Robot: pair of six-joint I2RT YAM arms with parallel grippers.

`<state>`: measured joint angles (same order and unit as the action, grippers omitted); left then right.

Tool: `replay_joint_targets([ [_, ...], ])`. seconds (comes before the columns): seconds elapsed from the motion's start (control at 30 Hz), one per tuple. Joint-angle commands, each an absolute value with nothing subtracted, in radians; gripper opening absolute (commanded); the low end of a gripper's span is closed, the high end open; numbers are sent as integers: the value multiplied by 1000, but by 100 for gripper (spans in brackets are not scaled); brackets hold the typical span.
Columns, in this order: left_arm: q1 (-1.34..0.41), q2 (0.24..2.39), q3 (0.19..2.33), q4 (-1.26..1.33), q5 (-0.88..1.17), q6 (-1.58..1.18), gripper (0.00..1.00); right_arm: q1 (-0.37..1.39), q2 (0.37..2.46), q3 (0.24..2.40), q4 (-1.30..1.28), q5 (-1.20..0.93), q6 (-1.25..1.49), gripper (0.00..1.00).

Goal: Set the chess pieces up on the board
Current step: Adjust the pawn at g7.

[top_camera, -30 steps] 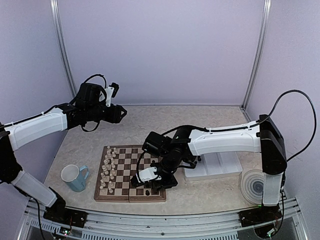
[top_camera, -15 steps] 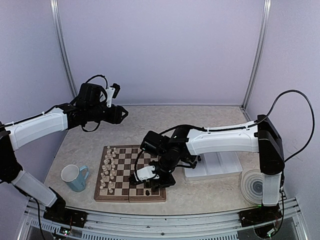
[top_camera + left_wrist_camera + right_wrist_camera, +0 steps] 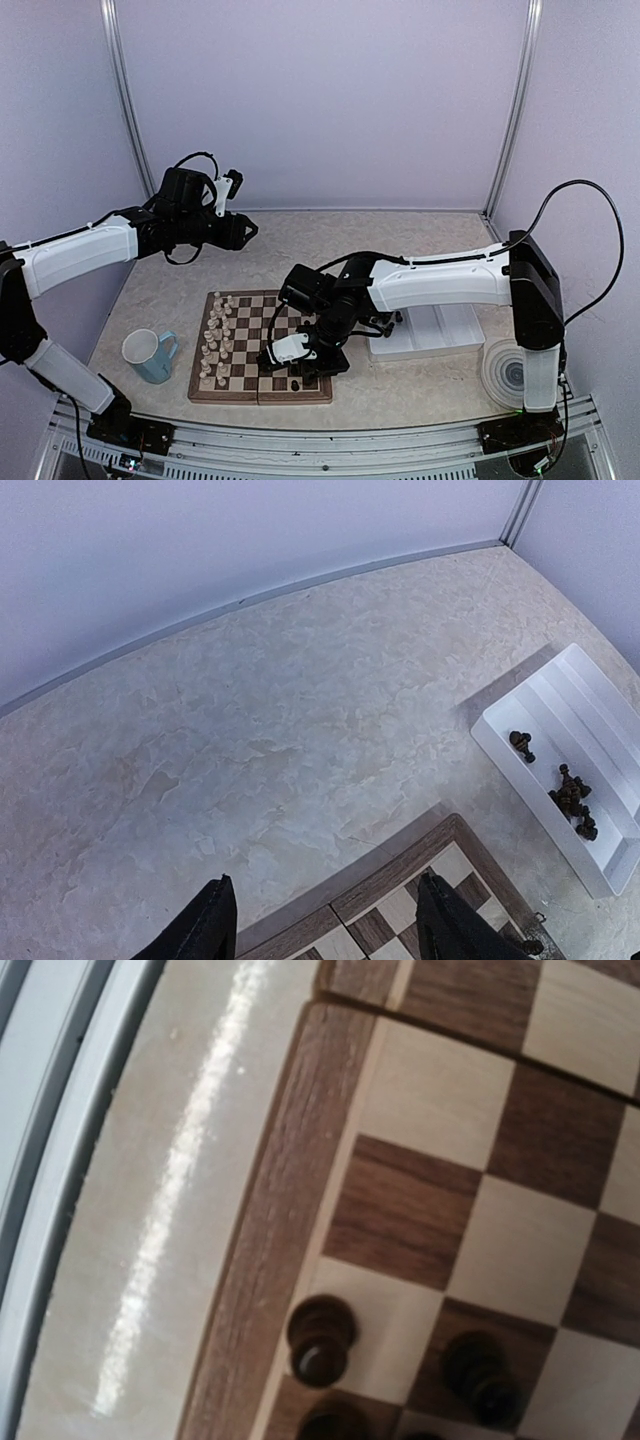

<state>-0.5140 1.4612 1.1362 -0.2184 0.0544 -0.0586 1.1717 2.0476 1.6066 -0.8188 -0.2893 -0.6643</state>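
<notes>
The board lies on the table's near middle, with cream figures along its left side. My right gripper hangs low over the board's near right corner; its fingers do not show in the right wrist view. That view shows dark chess pieces standing on squares by the board's wooden border, with another beside them. Several dark pieces show in the top view. My left gripper is open and empty, raised above the board's far corner. More dark pieces lie in the white tray.
A blue mug stands left of the board. The white ridged tray sits right of the board, under my right arm. A roll of tape lies at the near right. Walls close the back and sides.
My right gripper has crept a little to the left over the board's near right corner. The left arm has shifted slightly to the right.
</notes>
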Motion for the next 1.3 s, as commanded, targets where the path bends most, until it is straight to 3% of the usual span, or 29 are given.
replay_joint_targets([
  [0.0, -517, 1470, 1167, -227, 69, -48, 61, 1185, 2059, 1613, -836, -297, -665, 13],
  [0.4, -517, 1481, 1170, -231, 77, -48, 62, 1184, 2048, 1597, -839, -293, -665, 14],
  [0.6, -517, 1483, 1172, -233, 81, -48, 62, 1185, 2048, 1596, -842, -297, -667, 22],
  [0.9, -517, 1483, 1171, -236, 81, -47, 62, 1184, 2033, 1631, -884, -322, -671, 25],
  [1.0, -517, 1486, 1172, -235, 78, -46, 62, 1182, 1983, 1662, -925, -346, -710, 31],
  [1.1, -517, 1485, 1171, -234, 64, -48, 62, 1150, 1913, 1664, -944, -436, -745, 39],
  [1.27, -517, 1474, 1158, -217, 57, -42, 62, 1001, 1823, 1625, -939, -482, -743, 39],
])
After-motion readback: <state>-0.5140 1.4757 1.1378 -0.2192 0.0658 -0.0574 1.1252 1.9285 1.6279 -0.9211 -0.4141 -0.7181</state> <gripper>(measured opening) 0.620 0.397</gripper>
